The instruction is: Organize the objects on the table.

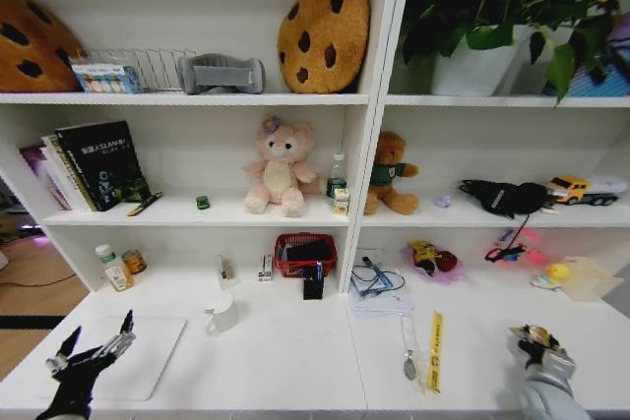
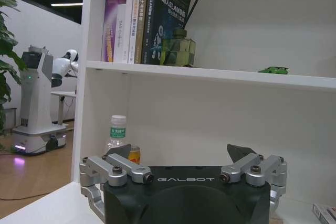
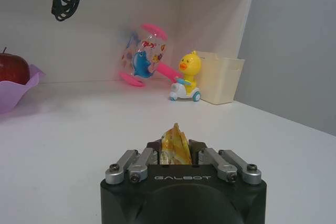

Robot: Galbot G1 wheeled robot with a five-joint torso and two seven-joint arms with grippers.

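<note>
So your left gripper (image 1: 94, 351) hangs over the table's (image 1: 285, 361) front left corner, jaws apart and holding nothing. Mug (image 1: 222, 313) sits mid-table, yellow strip (image 1: 435, 349) farther right. Your right gripper (image 1: 535, 341) is clamped on a yellow packet (image 3: 175, 146) at the front right.

The word GALBOT is stamped in pale letters on the black body of the left gripper (image 2: 184, 182), and the same word sits on the right gripper (image 3: 176, 153). On the shelf, the tall dark book (image 2: 167, 17) carries "SLAM" in white down its spine (the rest of that line is too small to make out). A white book (image 2: 120, 32) beside it has spine lettering I cannot read.
</note>
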